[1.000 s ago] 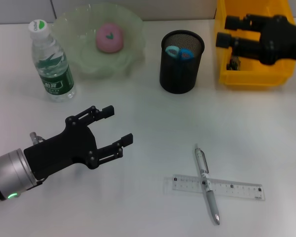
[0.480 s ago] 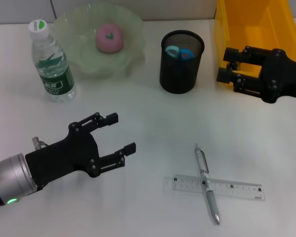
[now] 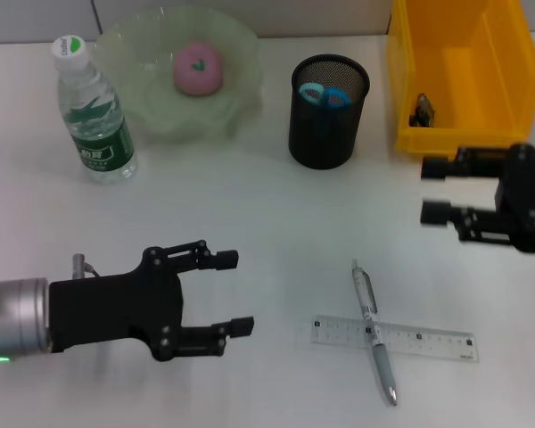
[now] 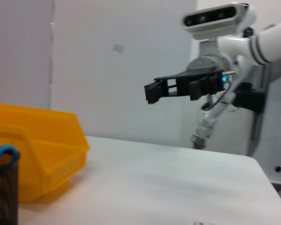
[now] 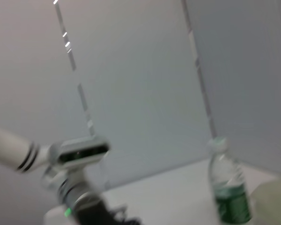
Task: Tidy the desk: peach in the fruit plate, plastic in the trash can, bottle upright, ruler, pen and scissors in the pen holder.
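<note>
The pink peach (image 3: 197, 69) lies in the green fruit plate (image 3: 241, 62). The bottle (image 3: 94, 111) stands upright at the far left and shows again as the bottle (image 5: 227, 187) in the right wrist view. Blue-handled scissors (image 3: 324, 94) stick out of the black mesh pen holder (image 3: 328, 120). The pen (image 3: 374, 332) lies across the clear ruler (image 3: 428, 342) at the front. A dark scrap of plastic (image 3: 421, 110) rests in the yellow trash can (image 3: 464, 134). My left gripper (image 3: 225, 292) is open, left of the ruler. My right gripper (image 3: 425, 189) is open in front of the can and is seen as the right gripper (image 4: 152, 91) in the left wrist view.
The yellow trash can (image 4: 42, 150) and the pen holder (image 4: 0, 192) stand side by side at the back of the white table. Bare tabletop (image 3: 276, 214) lies between my two grippers.
My right gripper has come away from over the yellow can, down toward the front of the table. My left gripper has moved right and nearer, turning its fingers sideways.
</note>
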Tool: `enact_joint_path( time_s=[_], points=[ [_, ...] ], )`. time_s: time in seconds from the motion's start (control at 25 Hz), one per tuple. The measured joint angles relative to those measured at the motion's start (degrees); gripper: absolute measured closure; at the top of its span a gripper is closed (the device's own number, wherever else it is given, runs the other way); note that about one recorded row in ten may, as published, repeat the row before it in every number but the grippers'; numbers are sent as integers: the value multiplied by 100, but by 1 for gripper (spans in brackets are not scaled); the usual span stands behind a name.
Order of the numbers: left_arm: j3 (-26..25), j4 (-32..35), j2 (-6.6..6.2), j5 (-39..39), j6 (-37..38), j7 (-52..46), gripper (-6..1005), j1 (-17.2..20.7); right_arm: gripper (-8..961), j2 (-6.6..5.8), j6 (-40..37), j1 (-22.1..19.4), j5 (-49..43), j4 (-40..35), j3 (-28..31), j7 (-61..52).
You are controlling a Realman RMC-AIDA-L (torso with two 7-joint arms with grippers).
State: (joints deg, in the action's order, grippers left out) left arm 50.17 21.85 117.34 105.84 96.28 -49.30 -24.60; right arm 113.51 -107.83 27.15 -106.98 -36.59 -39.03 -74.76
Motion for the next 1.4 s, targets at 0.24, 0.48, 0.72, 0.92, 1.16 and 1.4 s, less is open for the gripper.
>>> enact_joint_path(
  time_s=[0.24,0.48,0.72,0.92,1.16,1.4],
  points=[
    [204,99,-150,75,154,-37,208,-44,370,-203,-369,284,-781,-266,-4,-438],
    [191,129,-113,428,6,0,207,-127,369,-247,-666,811,-1653,-782,-121,-985],
    [199,105,-46,438,-276,37,209,-124,370,-116,-659,1437,-2016,-1290,-1005,-1707],
    [150,125,46,428,-323,14,211,-104,370,165,-531,1813,-2272,-1984,-1823,-2469],
    [99,90,77,398,-311,-39,213,-168,369,493,-527,2038,-2757,-2543,-2235,-2997],
    [53,47,108,392,-342,-41,214,-182,369,554,-506,2201,-2925,-2818,-3007,-3491]
  ],
)
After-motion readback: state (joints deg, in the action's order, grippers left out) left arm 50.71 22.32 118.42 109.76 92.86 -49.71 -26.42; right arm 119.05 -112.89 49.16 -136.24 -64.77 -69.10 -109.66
